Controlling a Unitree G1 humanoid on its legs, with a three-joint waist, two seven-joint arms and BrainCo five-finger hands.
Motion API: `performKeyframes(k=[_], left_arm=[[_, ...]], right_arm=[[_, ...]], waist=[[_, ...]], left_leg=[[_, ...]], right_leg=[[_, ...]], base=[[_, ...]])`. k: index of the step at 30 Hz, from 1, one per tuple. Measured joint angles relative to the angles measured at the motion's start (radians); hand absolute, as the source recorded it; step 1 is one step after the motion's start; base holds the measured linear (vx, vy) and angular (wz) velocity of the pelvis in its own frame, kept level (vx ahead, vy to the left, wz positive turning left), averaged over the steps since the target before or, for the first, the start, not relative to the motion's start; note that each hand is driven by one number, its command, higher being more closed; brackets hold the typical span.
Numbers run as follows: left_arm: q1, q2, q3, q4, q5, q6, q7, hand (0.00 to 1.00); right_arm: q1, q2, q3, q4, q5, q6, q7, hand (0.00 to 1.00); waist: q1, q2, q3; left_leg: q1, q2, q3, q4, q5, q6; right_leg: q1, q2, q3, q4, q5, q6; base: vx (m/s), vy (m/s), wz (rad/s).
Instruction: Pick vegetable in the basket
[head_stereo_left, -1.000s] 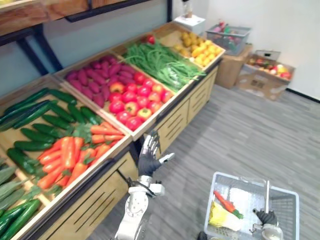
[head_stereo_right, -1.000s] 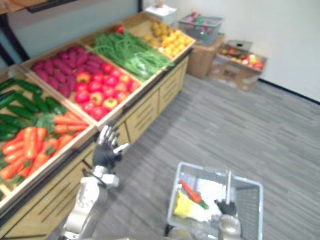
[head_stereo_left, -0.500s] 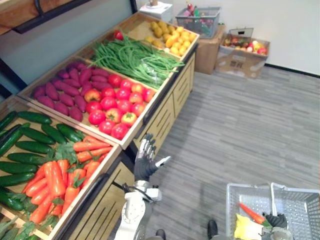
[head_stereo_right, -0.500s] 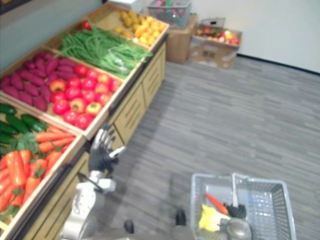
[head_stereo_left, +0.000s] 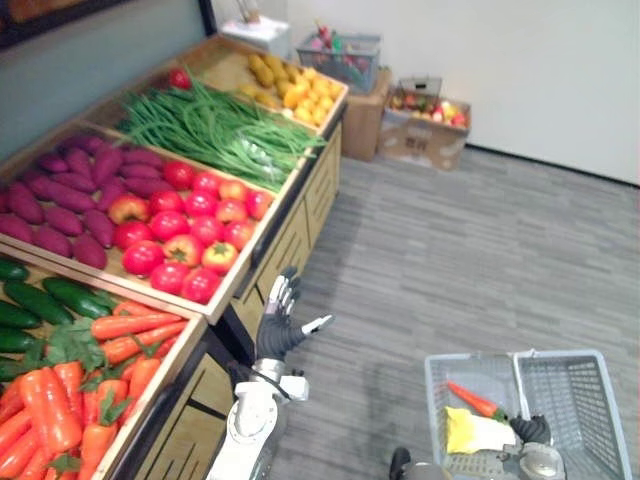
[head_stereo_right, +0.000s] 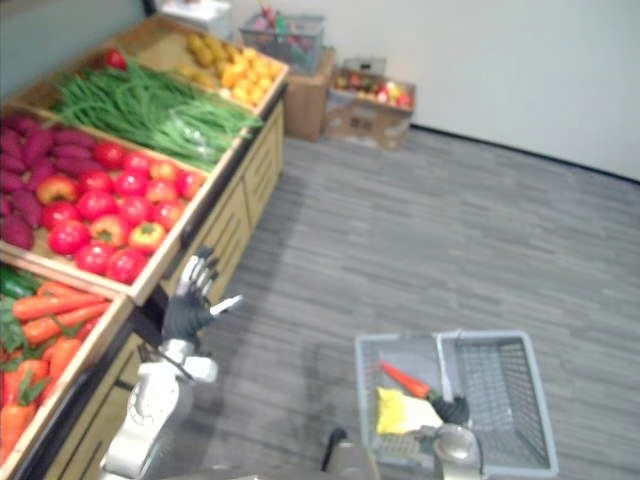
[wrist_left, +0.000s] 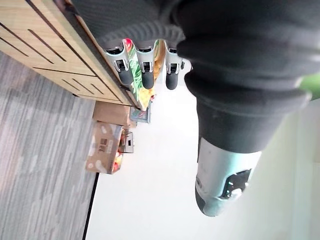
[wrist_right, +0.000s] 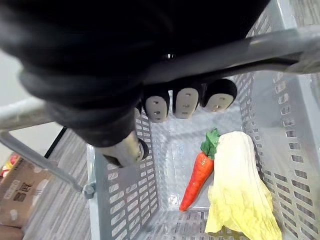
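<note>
Nearest us, our right hand is curled round the handle of the grey basket. A carrot and a cabbage lie touching at one end of it. Farther off, our left hand hovers empty with its fingers spread, by the near corner of the tomato crate.

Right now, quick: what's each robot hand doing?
Left robot hand: open, empty.
Right robot hand: closed around the basket handle.

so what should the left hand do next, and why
Probably reach over the edge of the stand toward the tomatoes: the left hand hangs open beside it, while the right hand grips the handle of the basket, carrot and cabbage inside.
</note>
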Motion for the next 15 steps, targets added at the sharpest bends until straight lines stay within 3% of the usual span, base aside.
performKeyframes(k=[2, 4, 9, 14, 15], left_arm=[[-0.002, -0.020, 0.003, 0.032, 0.002, 0.001, 0.000, 0.00], [-0.003, -0.022, 0.004, 0.042, 0.006, -0.001, 0.000, 0.00], [0.024, -0.039, 0.009, 0.114, 0.006, 0.001, -0.001, 0.00], [0.051, -0.047, -0.005, 0.124, 0.006, 0.002, -0.004, 0.00], [0.050, -0.049, -0.004, 0.124, 0.006, 0.001, -0.004, 0.00]], right_arm=[[0.033, -0.001, -0.031, 0.002, 0.002, 0.001, -0.003, 1.00], [0.053, -0.001, -0.043, 0.005, 0.009, 0.001, -0.005, 1.00], [0.079, -0.002, -0.052, 0.020, 0.031, 0.000, -0.005, 1.00], [0.058, -0.004, -0.074, 0.019, 0.036, -0.008, -0.006, 1.00], [0.051, -0.006, -0.080, 0.019, 0.040, -0.008, -0.007, 1.00]], waist=[[-0.002, 0.039, -0.007], [-0.003, 0.056, -0.018], [0.007, 0.067, -0.014], [0.009, 0.057, -0.011], [0.009, 0.060, -0.011]], left_leg=[[0.030, 0.003, -0.023, 0.003, 0.007, -0.004], [0.031, 0.008, -0.038, 0.020, 0.007, -0.004], [-0.097, 0.036, -0.105, 0.358, 0.023, -0.008], [-0.099, 0.010, -0.142, 0.363, 0.094, -0.022], [-0.098, 0.009, -0.141, 0.349, 0.082, -0.021]], right_leg=[[0.056, 0.003, -0.016, -0.028, 0.000, 0.001], [0.092, 0.011, -0.038, -0.053, 0.000, 0.000], [0.181, 0.023, -0.067, -0.103, -0.005, -0.006], [0.195, 0.004, -0.013, -0.140, -0.014, -0.017], [0.187, 0.002, -0.002, -0.143, -0.012, -0.014]], base=[[0.12, -0.012, 0.11], [0.09, -0.042, 0.31], [0.05, -0.035, 0.19], [-0.02, 0.032, -0.19], [-0.05, 0.017, -0.24]])
